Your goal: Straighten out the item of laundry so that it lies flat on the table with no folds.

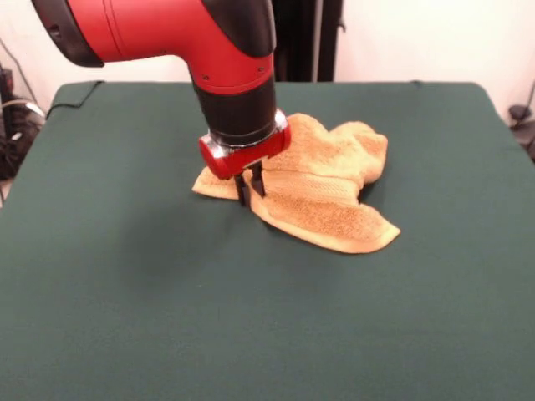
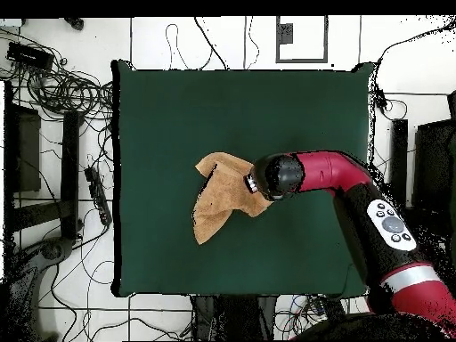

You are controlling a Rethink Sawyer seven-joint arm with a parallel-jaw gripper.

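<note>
The golden-orange towel (image 1: 326, 184) lies crumpled a little beyond the middle of the dark green table (image 1: 167, 292), with folds and a thick bunched part at its far right. A woven band runs across its near flap. My gripper (image 1: 249, 188) points straight down at the towel's left corner, its two black fingers close together and pinching the cloth at table level. In the overhead view the towel (image 2: 218, 200) is an irregular shape near the middle of the table (image 2: 294, 116), and the arm's wrist (image 2: 270, 175) covers its right edge and hides the fingers.
The red arm (image 2: 356, 178) reaches in over the table's right side in the overhead view. Cables and dark equipment (image 2: 53, 89) lie on the floor around the table. A black cable (image 1: 75, 92) runs at the table's far left corner in the front view.
</note>
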